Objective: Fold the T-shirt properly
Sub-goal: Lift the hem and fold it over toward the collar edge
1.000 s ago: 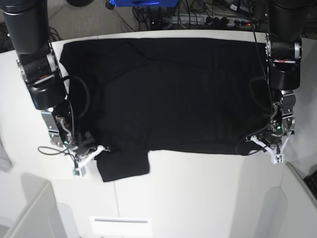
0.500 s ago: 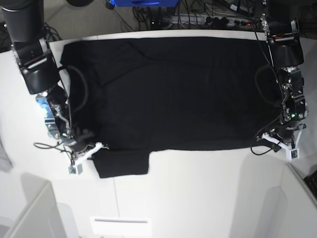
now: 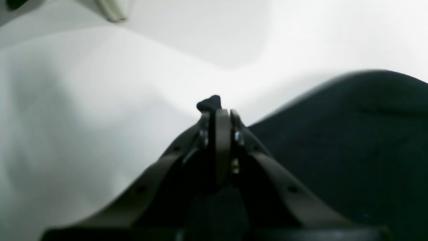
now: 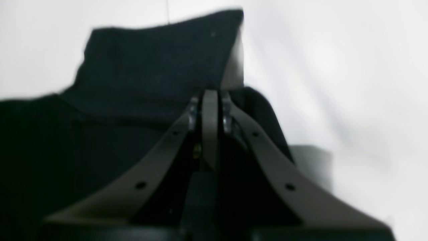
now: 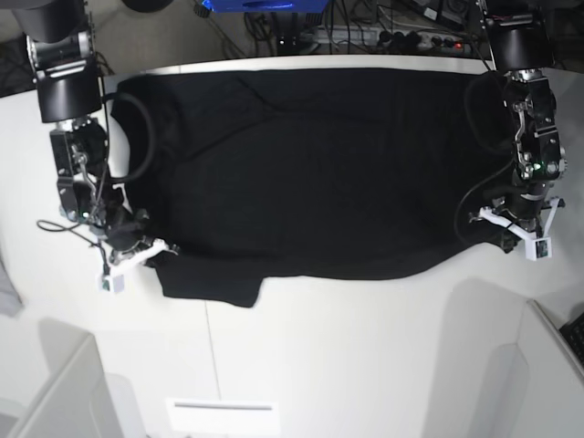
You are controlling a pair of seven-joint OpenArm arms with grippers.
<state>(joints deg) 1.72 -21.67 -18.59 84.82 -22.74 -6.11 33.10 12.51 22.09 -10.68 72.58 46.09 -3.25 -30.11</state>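
Observation:
The black T-shirt (image 5: 310, 164) lies spread plain side up across the far half of the white table (image 5: 365, 347). One short sleeve (image 5: 214, 287) hangs toward the near edge at the left. My left gripper (image 5: 497, 228), on the right of the base view, is shut on the shirt's near right corner. In the left wrist view a nub of black cloth (image 3: 210, 101) pokes out past the closed fingertips (image 3: 222, 115). My right gripper (image 5: 157, 248) is shut on the T-shirt's (image 4: 157, 63) near left edge by the sleeve.
Cables and a power strip (image 5: 411, 36) lie behind the table's far edge, beside a blue object (image 5: 265, 5). Grey furniture (image 5: 55, 392) stands at the lower left. Both black arms (image 5: 64, 73) rise along the table's sides.
Both grippers have moved outward and toward the back, dragging the shirt's near corners with them. The near hem now bows and the sleeve has drawn in.

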